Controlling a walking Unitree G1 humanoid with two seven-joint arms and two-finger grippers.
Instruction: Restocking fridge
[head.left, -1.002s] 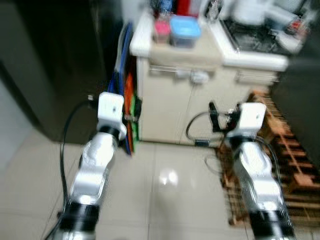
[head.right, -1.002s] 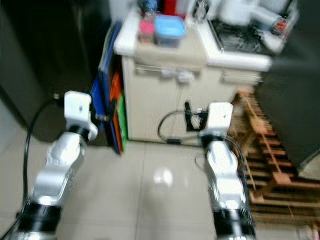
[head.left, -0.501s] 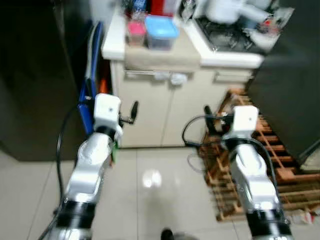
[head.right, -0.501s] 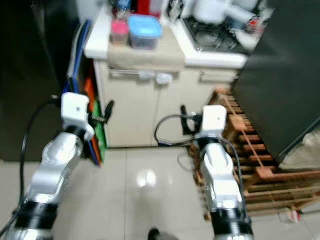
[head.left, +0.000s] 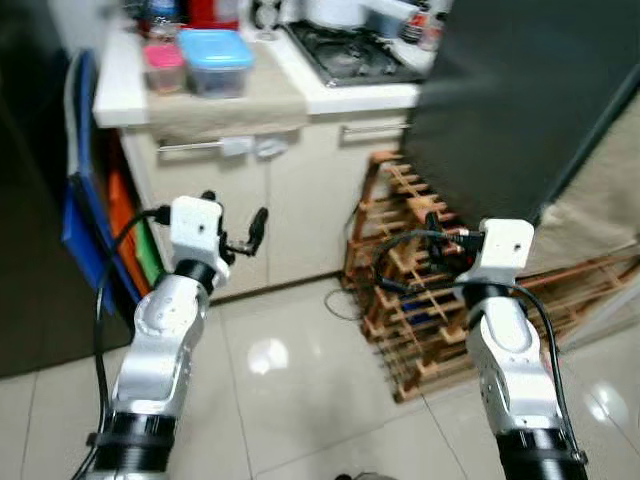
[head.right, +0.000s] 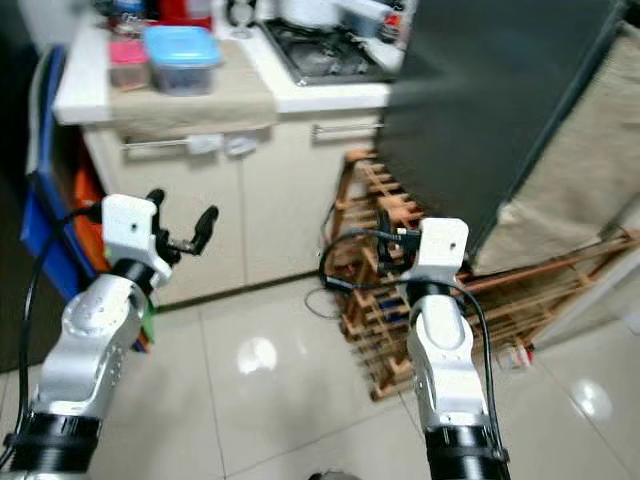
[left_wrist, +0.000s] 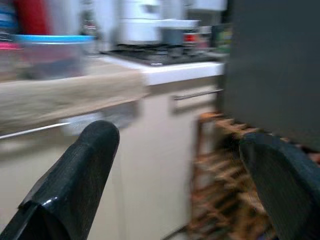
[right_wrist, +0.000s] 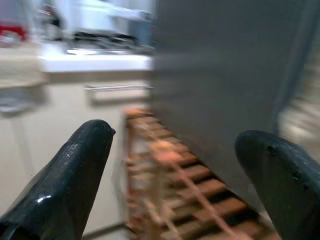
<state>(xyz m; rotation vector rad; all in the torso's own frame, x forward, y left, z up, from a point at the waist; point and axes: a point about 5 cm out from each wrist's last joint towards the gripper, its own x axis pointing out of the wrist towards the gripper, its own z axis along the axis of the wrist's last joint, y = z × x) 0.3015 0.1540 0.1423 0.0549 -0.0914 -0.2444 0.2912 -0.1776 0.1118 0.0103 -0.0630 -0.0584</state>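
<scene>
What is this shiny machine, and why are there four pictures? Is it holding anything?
It is a walking helper robot in a kitchen. Two pictures come from cameras in its head, looking down at its own silver arms. The other two come from cameras on its wrists, looking out between two black fingers. The left gripper and the right gripper are both open and hold nothing. Ahead is a cream counter with a blue-lidded box and a pink-lidded tub on it, beside a gas stove. To the right stands a big dark fridge, with a wooden rack on the floor underneath it.
</scene>
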